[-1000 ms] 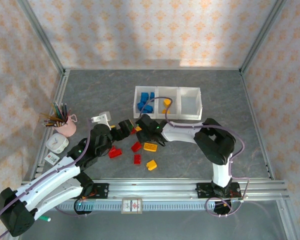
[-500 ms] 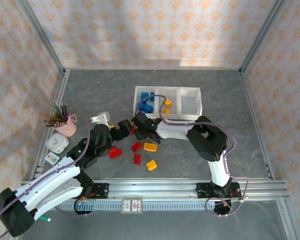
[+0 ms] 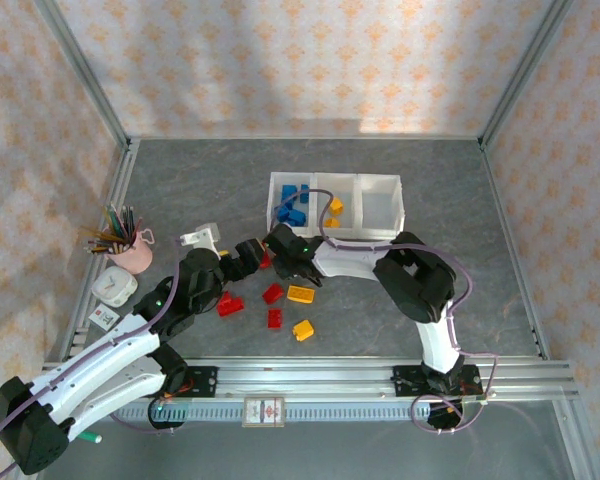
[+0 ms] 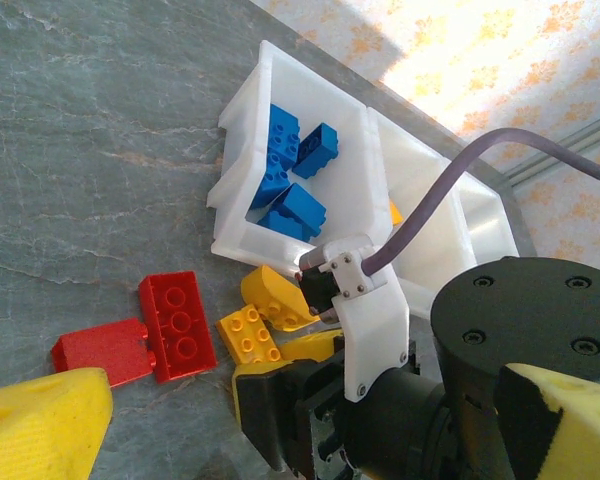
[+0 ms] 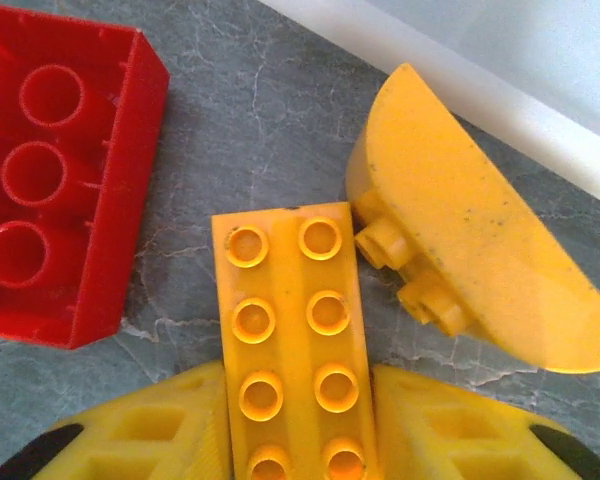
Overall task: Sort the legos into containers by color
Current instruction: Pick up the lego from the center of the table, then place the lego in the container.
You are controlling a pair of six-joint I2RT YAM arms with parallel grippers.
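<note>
**Right claw (image 5: 295, 440) clamped on yellow eight-stud brick (image 5: 290, 330)**

The brick lies on the worktop (image 3: 460, 200) at 7 o'clock of the three-bin tray (image 3: 380, 205). A domed yellow piece (image 5: 470, 260) sits just beside it at 2 o'clock. Left claw (image 3: 250, 256) stands wide apart.

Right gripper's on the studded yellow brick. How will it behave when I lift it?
Probably rigid: the yellow brick is hard moulded plastic, so no flex. Its glossy sides could slip, though the pads sit flush on both long faces. Likely light; lifting may nudge the curved brick right beside its corner.
</note>
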